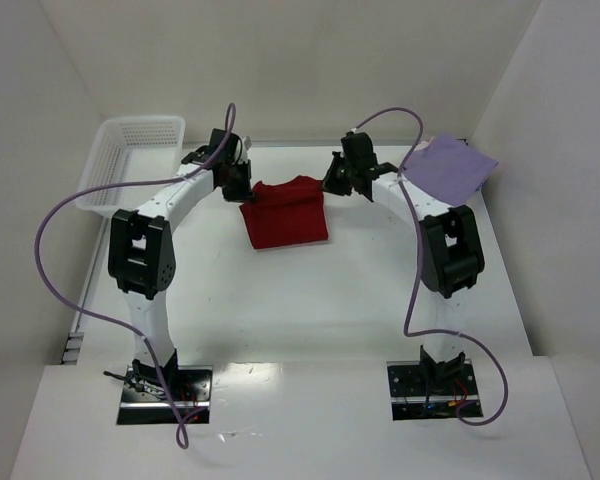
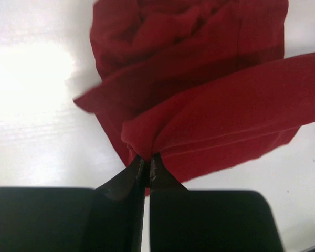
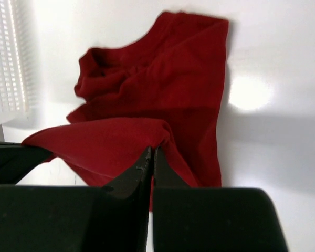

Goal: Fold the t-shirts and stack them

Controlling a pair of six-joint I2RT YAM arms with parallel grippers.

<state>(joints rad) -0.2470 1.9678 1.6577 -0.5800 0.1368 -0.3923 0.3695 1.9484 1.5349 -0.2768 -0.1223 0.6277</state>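
On the tabletop (image 1: 310, 300), toward 12 o'clock, lies the red t-shirt (image 1: 285, 222). The left end effector (image 1: 242, 193) and right end effector (image 1: 332, 185) each pinch a far corner tight. If one pulls harder, the cloth could slip free and the fold go crooked.

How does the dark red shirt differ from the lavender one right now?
The dark red shirt sits mid-table, rumpled and half folded; the lavender shirt lies flat and square at the far right corner. The red one is pinched by the left tool and right tool; the lavender one is untouched. Both are plain cloth.
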